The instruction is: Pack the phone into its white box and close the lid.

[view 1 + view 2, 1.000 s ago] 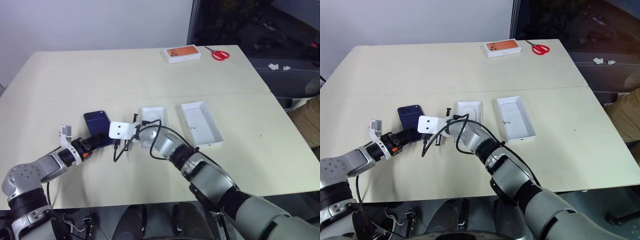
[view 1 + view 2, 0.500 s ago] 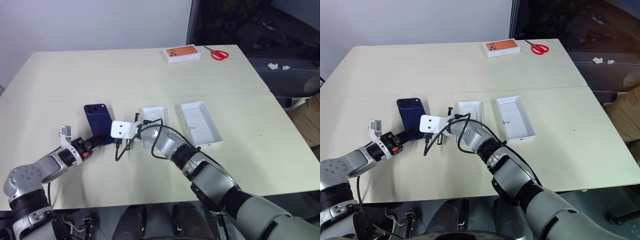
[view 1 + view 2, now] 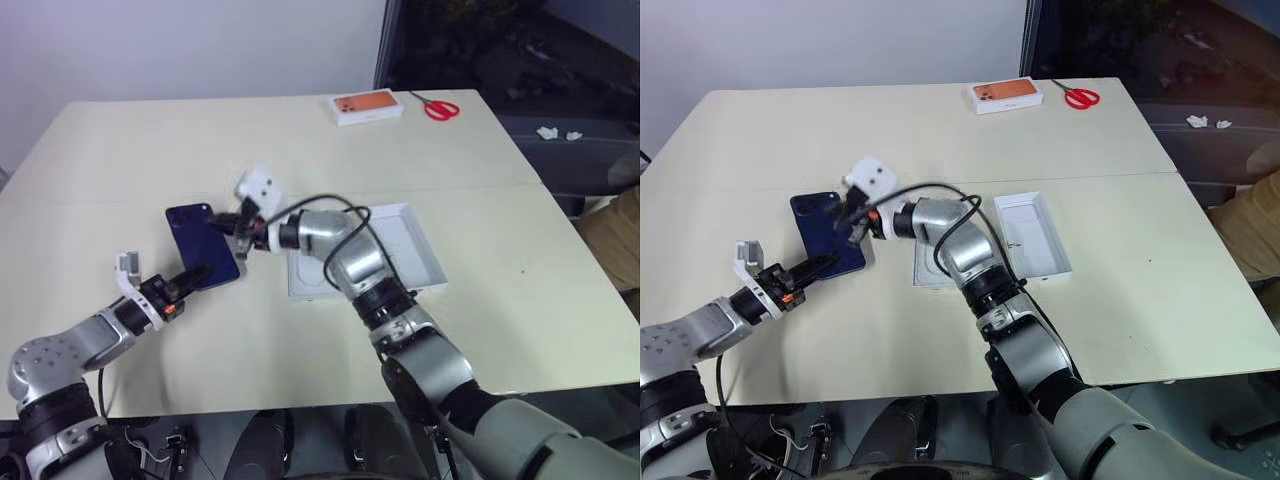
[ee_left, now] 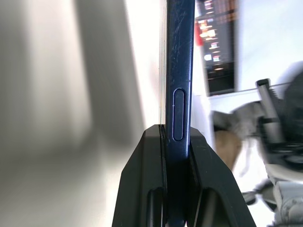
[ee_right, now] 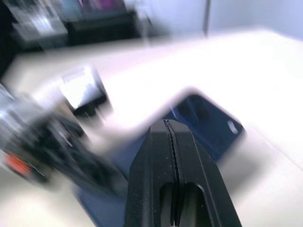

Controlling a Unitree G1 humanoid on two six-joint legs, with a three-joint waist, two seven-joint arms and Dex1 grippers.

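The dark navy phone (image 3: 203, 245) lies almost flat, low over the table left of centre. My left gripper (image 3: 195, 272) is shut on its left long edge, and in the left wrist view the phone's (image 4: 182, 71) thin side runs up between the black fingers (image 4: 142, 189). My right gripper (image 3: 230, 224) is shut on nothing, raised just above the phone's right side and pointing left. The white box (image 3: 305, 282) with its insert sits right of the phone, partly hidden by my right arm. The lid (image 3: 415, 250) lies open side up to the right of the box.
A white box with an orange top (image 3: 365, 107) and red scissors (image 3: 438, 108) lie at the table's far right edge. My right forearm and its cable cross over the white box. Bare tabletop (image 3: 150, 150) stretches beyond the phone and on the near right.
My left gripper has shut on the phone's left edge. My right gripper has risen from the table beside the phone, rolled, and now hangs above the phone's right side.
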